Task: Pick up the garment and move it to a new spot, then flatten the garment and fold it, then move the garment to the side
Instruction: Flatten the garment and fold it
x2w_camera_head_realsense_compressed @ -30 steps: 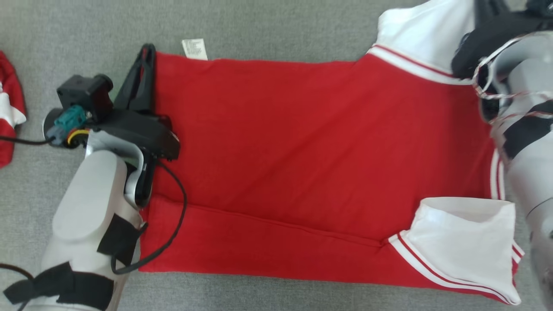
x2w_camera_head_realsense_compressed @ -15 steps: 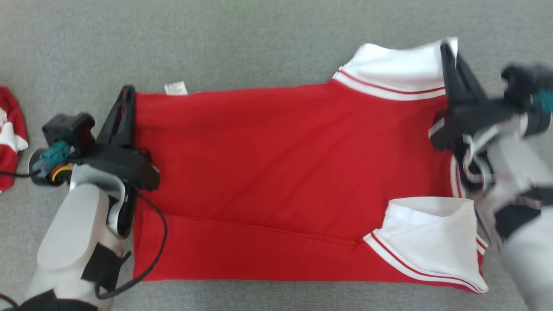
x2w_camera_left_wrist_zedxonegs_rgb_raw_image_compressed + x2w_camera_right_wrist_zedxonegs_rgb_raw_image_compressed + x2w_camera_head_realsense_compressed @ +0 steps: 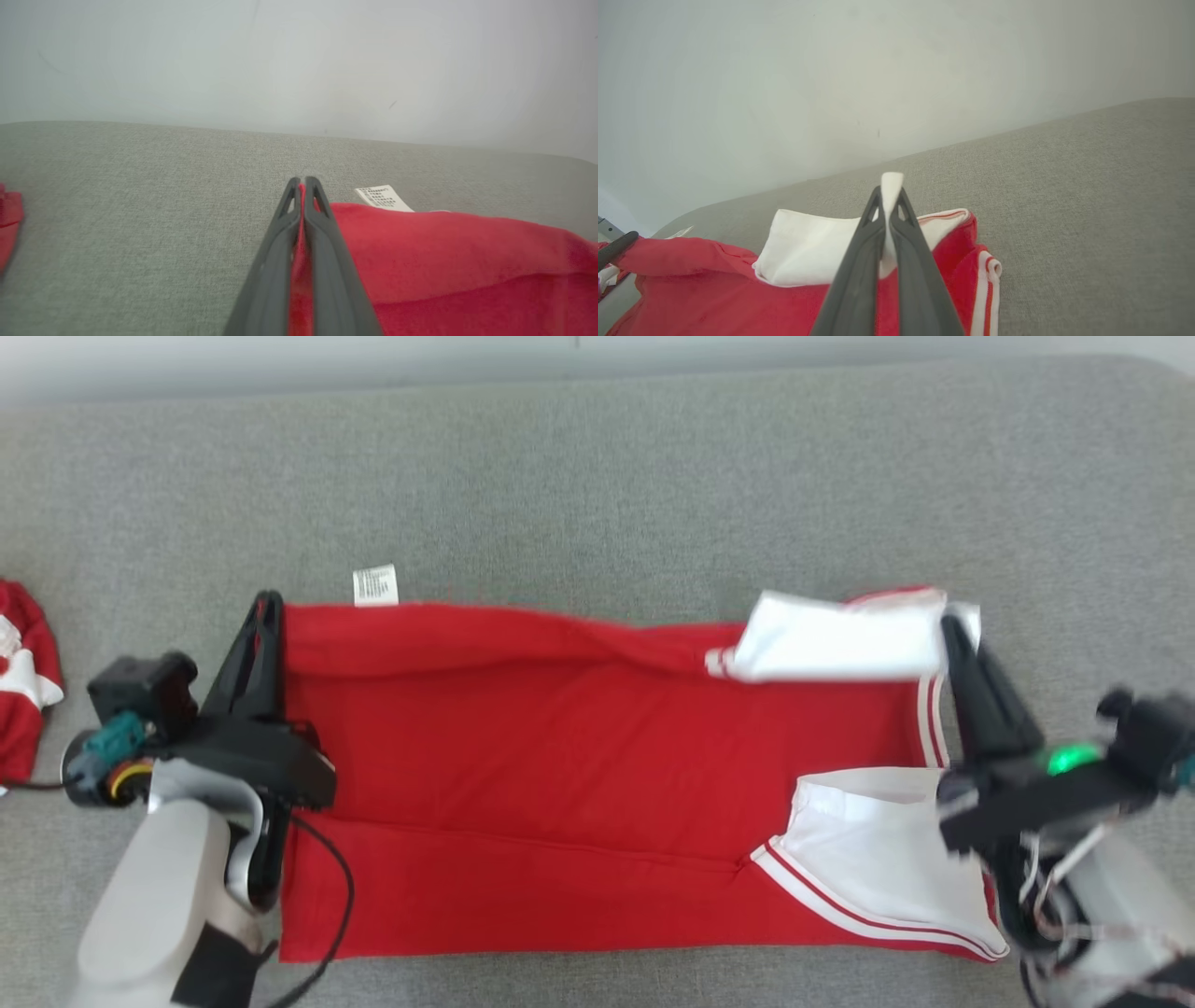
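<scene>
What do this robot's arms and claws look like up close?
The left forearm is smooth pale grey with a black strap. The left gripper and right gripper each have two long, slim, dark fingers tapering to a point, on black housings. A black cable loops beside the left one, near a teal plug; a green light glows on the right.
</scene>
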